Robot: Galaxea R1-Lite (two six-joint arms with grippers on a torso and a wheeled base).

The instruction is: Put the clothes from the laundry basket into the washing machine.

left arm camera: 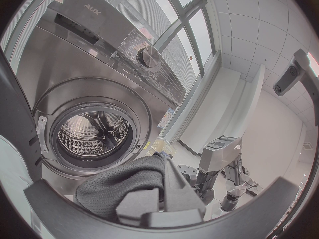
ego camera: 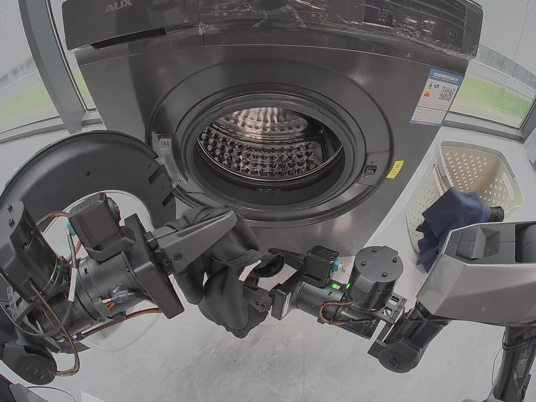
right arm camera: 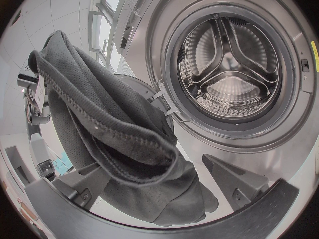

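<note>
Left gripper point(ego camera: 223, 221) is clamped on a dark grey garment point(ego camera: 226, 286) just below the washing machine's point(ego camera: 139, 85) open drum rim. The right gripper's point(ego camera: 259, 274) jaws stand apart, with the cloth hanging between them.

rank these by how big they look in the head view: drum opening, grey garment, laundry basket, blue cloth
1. drum opening
2. laundry basket and grey garment: these look alike, and the garment is nearer the camera, so I won't rank them
3. blue cloth
</note>
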